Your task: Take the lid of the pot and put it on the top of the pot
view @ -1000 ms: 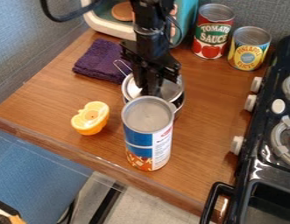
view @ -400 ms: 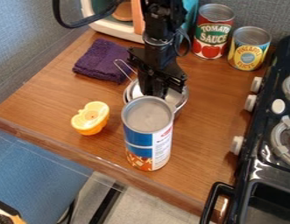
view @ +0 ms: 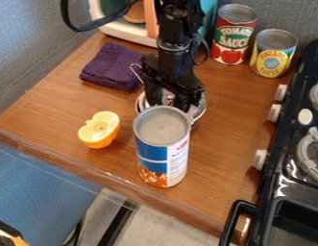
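- The gripper (view: pixel 169 101) is held low over the pot (view: pixel 200 109), its lower end partly hidden by the tall can; whether it is open or shut, or whether anything is gripped, cannot be told.
- Shiny metal is seen directly below and beside the gripper, within the pot's outline; the lid cannot be told apart from it with certainty.
- A thin wire loop (view: pixel 136 72) is seen just to the left of the gripper.
- In front of the gripper, the tall can (view: pixel 162 126) is stood upright; its label is banded in blue, white and orange-brown, with small red lettering near the upper right.
- To the lower left, an orange and cream piece (view: pixel 99 129) is set on the wooden counter (view: pixel 52 113).
- To the upper left, a folded purple cloth (view: pixel 111 66) is laid.
- To the upper right, two upright cans are placed: one (view: pixel 233 36) marked with pale lettering on green above pictured tomatoes, the other (view: pixel 273 54) with a yellow and blue printed label.
- Well to the right, a black stove (view: pixel 280 168) is placed.
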`<state>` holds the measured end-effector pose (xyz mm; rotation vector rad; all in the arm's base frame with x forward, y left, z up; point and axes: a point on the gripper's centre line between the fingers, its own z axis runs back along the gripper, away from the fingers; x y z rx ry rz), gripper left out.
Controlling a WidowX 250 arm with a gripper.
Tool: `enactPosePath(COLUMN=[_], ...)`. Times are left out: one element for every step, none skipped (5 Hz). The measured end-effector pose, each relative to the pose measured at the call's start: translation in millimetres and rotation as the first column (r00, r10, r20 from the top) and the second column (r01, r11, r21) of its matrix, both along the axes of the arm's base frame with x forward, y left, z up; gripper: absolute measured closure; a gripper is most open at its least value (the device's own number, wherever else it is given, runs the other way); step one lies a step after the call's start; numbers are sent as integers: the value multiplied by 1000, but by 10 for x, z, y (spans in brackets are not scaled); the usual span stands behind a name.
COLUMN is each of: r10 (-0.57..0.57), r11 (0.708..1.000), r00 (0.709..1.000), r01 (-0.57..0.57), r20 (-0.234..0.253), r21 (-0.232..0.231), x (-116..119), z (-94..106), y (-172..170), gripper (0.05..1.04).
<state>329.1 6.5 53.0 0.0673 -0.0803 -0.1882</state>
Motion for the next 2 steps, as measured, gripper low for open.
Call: enactPosePath(r10=[-7,-16], r11=[1000,999], r00=[999,997], r01=[8,19], r20=[49,70], r21=[-24,-37], x=[28,-14], z=[281,467], y=[-39,-29], gripper=[78,83])
